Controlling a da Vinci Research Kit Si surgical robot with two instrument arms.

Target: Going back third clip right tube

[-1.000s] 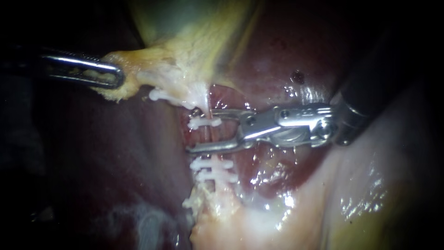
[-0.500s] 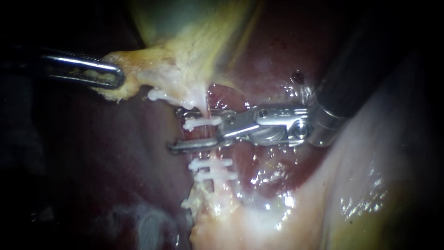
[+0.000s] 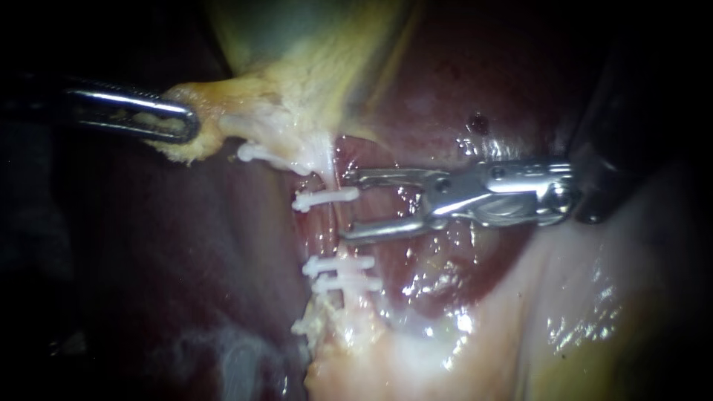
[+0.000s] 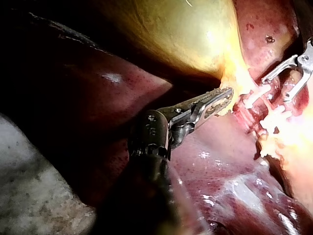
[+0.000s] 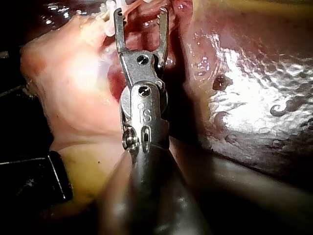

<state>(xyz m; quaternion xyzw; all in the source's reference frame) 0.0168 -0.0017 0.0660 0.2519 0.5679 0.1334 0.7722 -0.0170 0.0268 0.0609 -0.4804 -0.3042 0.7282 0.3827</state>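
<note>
Jaws on the right instrument (image 3: 347, 206) stand apart and empty, with the tips just right of the tube (image 3: 332, 226) and no longer straddling it. Half a second ago they reached across the tube with the upper clip (image 3: 324, 197) between them. Since then the instrument has backed off toward its entry side and the clip stayed put: white, crosswise on the tube, touched by neither jaw. My read: the clip is released and seated, and the retreat is still under way. The two lower clips (image 3: 338, 264) sit close together further down the same tube, with a bare stretch between them and the upper one. The right wrist view agrees: there's a clear gap at the right instrument (image 5: 141, 14), nothing in it, clips just ahead. The left instrument (image 3: 186, 122) is unchanged, jaws clamped on the yellowish lower end of the gallbladder (image 3: 297, 82), holding it away from the tube. The left wrist view shows the same grip at its tip (image 4: 226, 96). The liver (image 3: 445, 82) lies behind it all. Risk: the lower jaw tip is near the tube, so sideways drift could nudge the clip.
</note>
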